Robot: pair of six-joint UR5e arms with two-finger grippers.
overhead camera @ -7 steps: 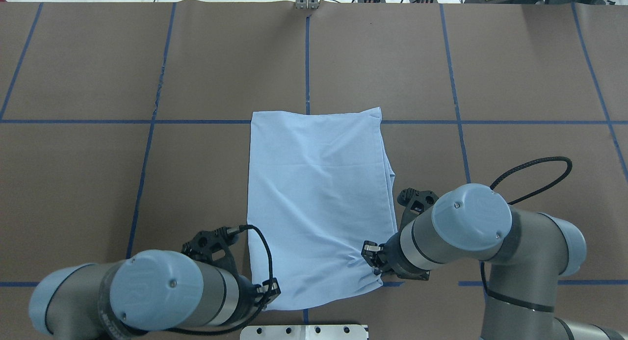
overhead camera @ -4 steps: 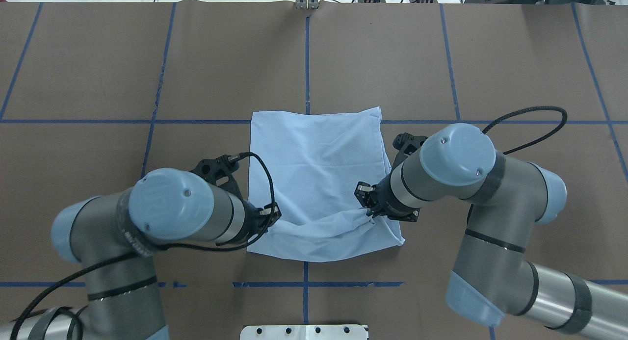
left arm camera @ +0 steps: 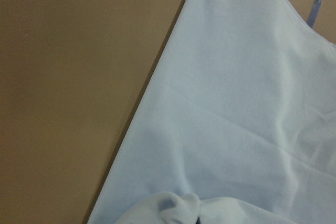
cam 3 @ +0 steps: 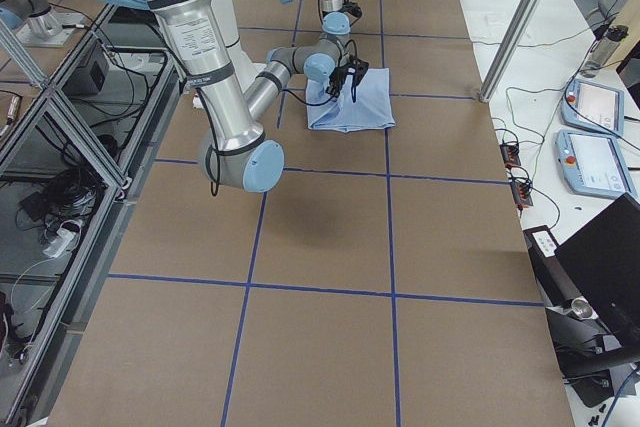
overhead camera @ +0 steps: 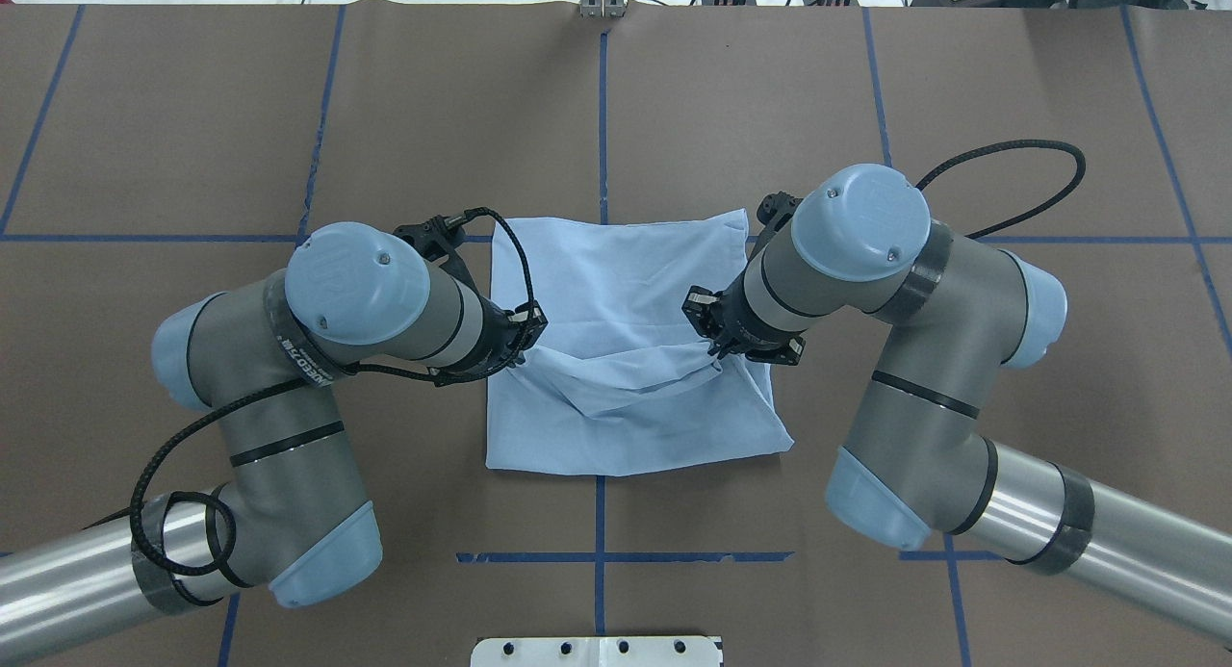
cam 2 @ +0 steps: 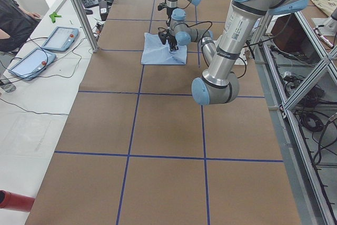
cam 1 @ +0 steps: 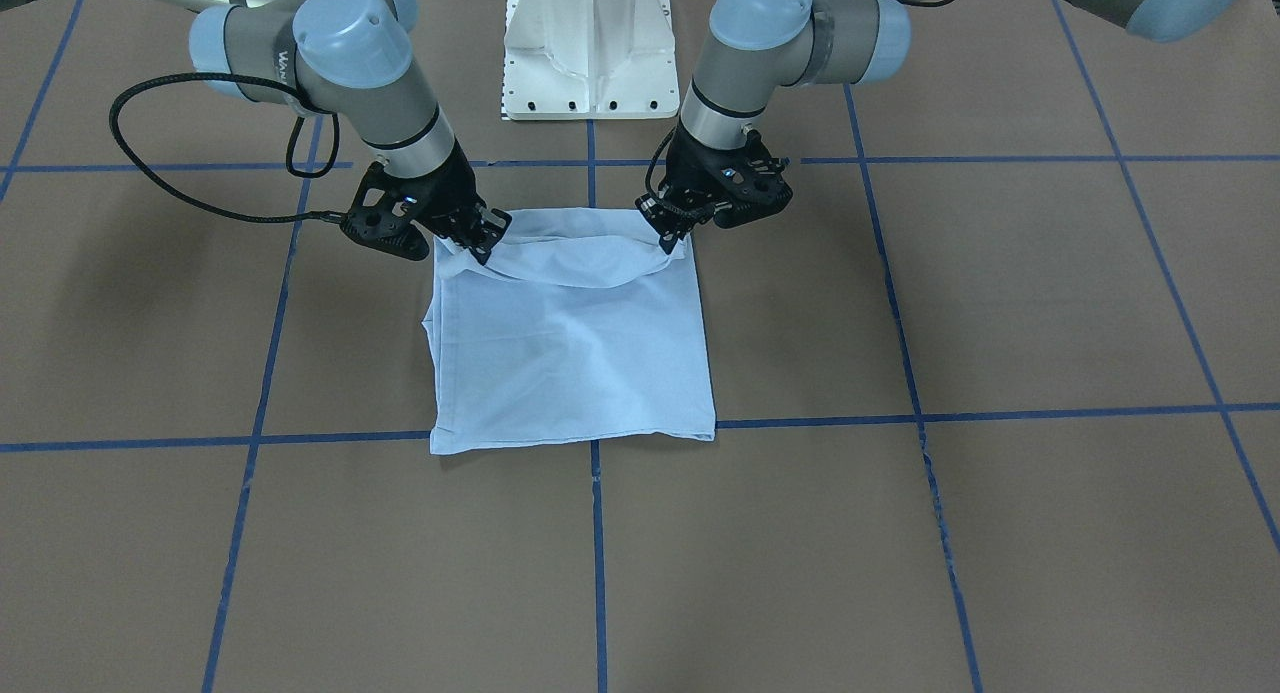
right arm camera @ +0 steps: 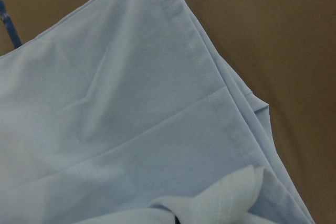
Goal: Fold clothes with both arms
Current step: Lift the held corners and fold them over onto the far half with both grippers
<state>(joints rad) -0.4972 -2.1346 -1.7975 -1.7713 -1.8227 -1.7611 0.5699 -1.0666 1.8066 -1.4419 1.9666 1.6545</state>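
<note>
Only illegible lettering point(overhead camera: 300, 359) on left arm point(overhead camera: 252, 412)

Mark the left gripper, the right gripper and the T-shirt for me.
left gripper point(overhead camera: 521, 344), overhead view, between its fingertips on the pinched cloth
right gripper point(overhead camera: 716, 347), overhead view, between its fingertips
T-shirt point(overhead camera: 624, 272), overhead view, flat far half

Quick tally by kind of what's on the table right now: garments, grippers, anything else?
T-shirt, light blue: 1
Grippers: 2, the left gripper and the right gripper, each shut on the T-shirt's edge nearest the robot
Pedestal base, white: 1
Total: 4
</note>
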